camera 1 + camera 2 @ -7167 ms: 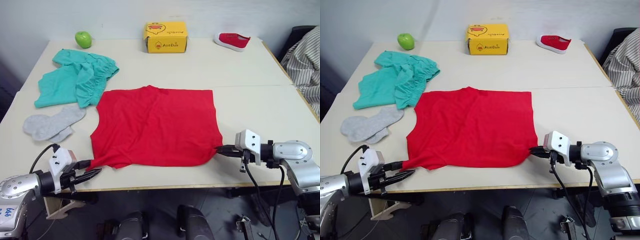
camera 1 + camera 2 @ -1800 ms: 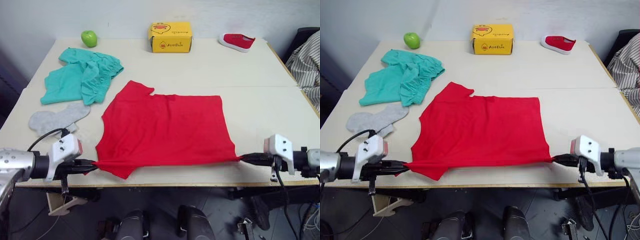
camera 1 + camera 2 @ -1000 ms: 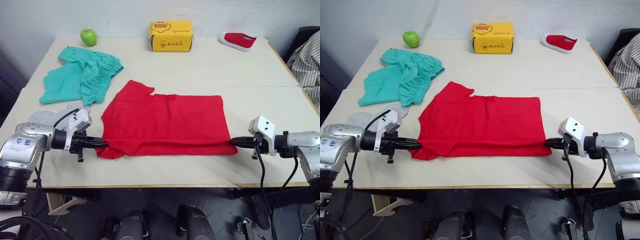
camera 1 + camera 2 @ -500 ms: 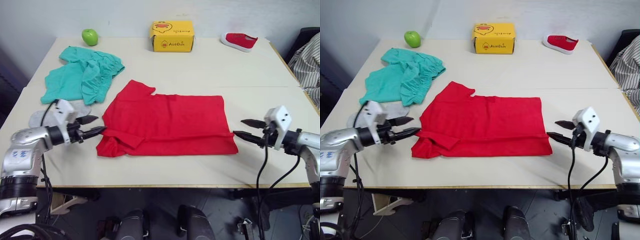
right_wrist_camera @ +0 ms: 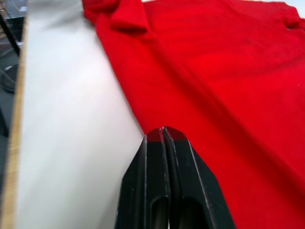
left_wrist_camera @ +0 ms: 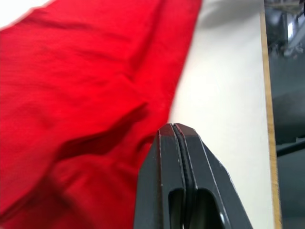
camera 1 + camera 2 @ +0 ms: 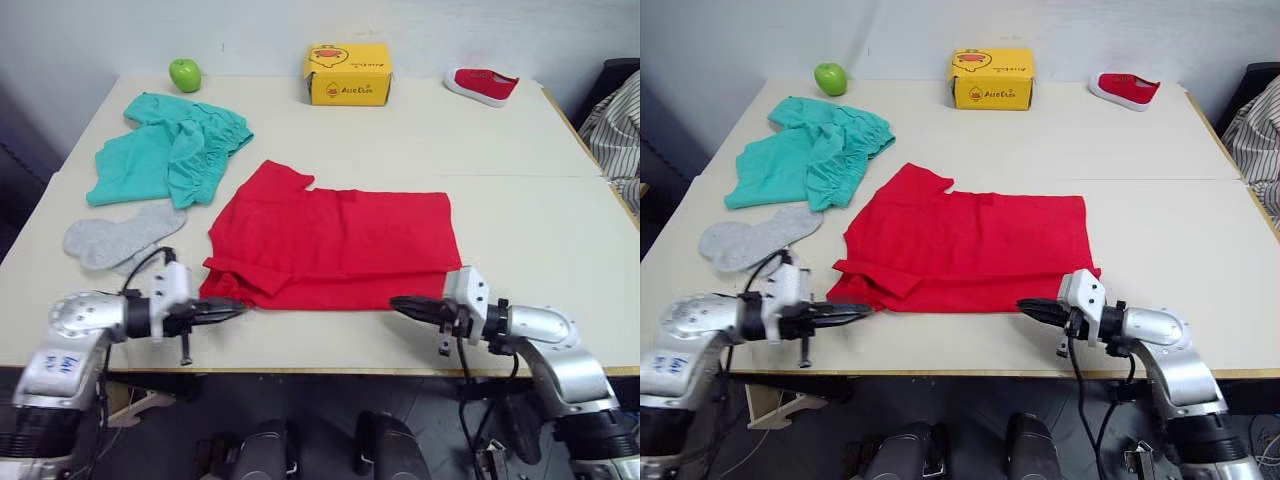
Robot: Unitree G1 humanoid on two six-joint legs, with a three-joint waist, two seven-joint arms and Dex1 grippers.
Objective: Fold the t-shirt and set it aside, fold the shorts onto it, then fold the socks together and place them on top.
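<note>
Clearly soft and limp, the t-shirt (image 7: 335, 245) lies part-folded mid-frame on the tabletop (image 7: 520, 150). Both tools, left tool (image 7: 232, 308) and right tool (image 7: 400, 305), sit pinched together and empty by its lower edge; its lower corners look best to grip.

Red t-shirt (image 7: 335, 245) half-folded mid-table; teal shorts (image 7: 165, 155) and grey socks (image 7: 115, 238) lie left.

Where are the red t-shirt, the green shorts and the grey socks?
t-shirt (image 7: 340, 240), left eye view, middle of the folded cloth.
shorts (image 7: 165, 155), left eye view, middle of the bunched fabric.
socks (image 7: 120, 237), left eye view, middle of the pair.
</note>
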